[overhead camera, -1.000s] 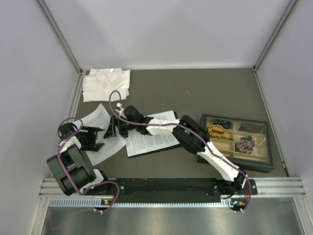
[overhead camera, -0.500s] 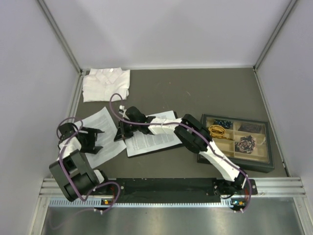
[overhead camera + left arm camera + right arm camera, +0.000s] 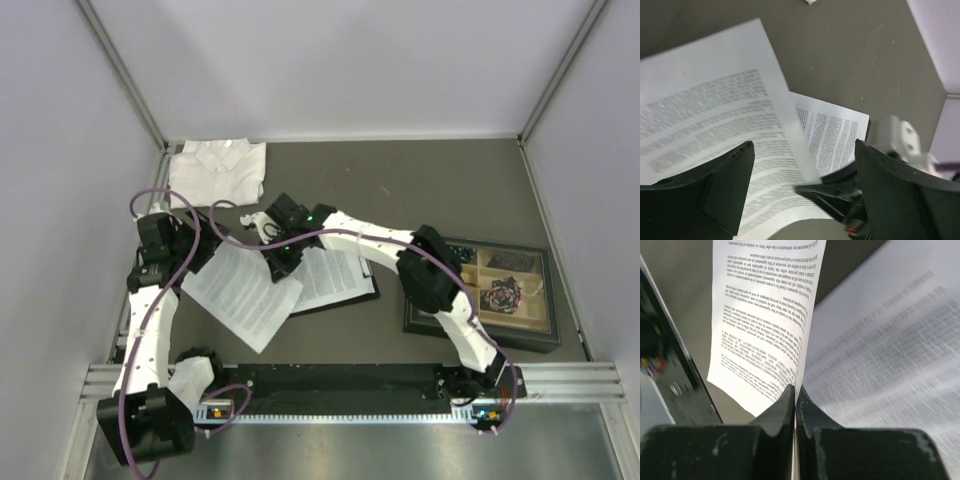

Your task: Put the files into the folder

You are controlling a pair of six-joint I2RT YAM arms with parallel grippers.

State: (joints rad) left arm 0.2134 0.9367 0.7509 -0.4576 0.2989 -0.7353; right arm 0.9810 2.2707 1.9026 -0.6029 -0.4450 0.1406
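Observation:
Two files show. One printed sheet (image 3: pixel 338 275) lies on the black folder (image 3: pixel 350 301) at mid table. The other sheet (image 3: pixel 238 290) sits tilted to its left, with its upper right edge raised and pinched in my right gripper (image 3: pixel 277 264), which is shut on it. In the right wrist view the gripper (image 3: pixel 795 399) has its jaws pressed together on a thin paper edge, with printed paper on both sides. My left gripper (image 3: pixel 200 243) hovers open above the held sheet (image 3: pixel 705 115), nothing between its fingers (image 3: pixel 730 185). The second sheet (image 3: pixel 835 134) shows beyond.
A folded white shirt (image 3: pixel 216 171) lies at the back left corner. A dark-framed compartment tray (image 3: pixel 482 330) of small items stands at the right, beside the right arm. Pale walls close in the table on three sides.
My right gripper has shut on the left sheet's edge and pulled it up and toward the folder. The left arm has let go, risen and swung back toward the far left.

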